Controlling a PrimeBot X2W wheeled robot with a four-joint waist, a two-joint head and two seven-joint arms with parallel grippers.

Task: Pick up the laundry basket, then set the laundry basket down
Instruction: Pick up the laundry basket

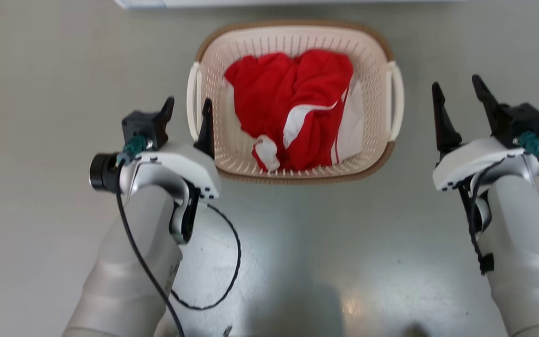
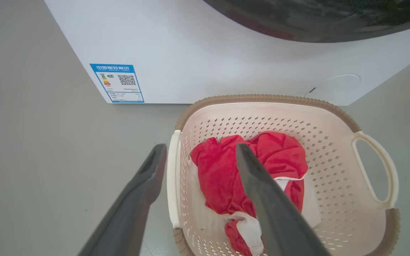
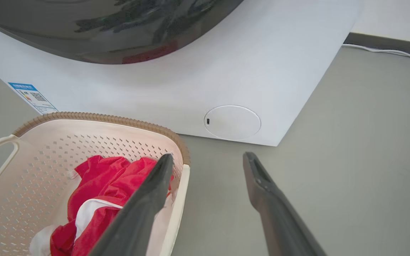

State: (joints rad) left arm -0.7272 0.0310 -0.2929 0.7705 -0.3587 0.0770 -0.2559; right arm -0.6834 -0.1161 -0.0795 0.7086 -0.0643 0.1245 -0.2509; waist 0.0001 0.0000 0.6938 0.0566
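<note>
Pale forearms point(image 1: 129, 262) hang low on either side, and between them, on the grey floor point(image 1: 297, 243), sits the laundry basket point(image 1: 372, 65). A red-and-white garment point(image 1: 288, 103) is heaped in it, and the white washer point(image 2: 226, 64) stands close behind. The basket's long axis runs across the robot, so one white handle faces each arm. Its left handle point(image 1: 189, 93) lies between the spread fingers of the left gripper point(image 1: 188, 105), one finger outside and one over the basket's inside, with nothing clamped. The right handle point(image 1: 398, 100) has the right gripper point(image 1: 456, 89) standing apart on its outer side, also wide open and empty. The left arm looks nearer its hold. The right, I'd judge, must first shift inward toward the basket.
</note>
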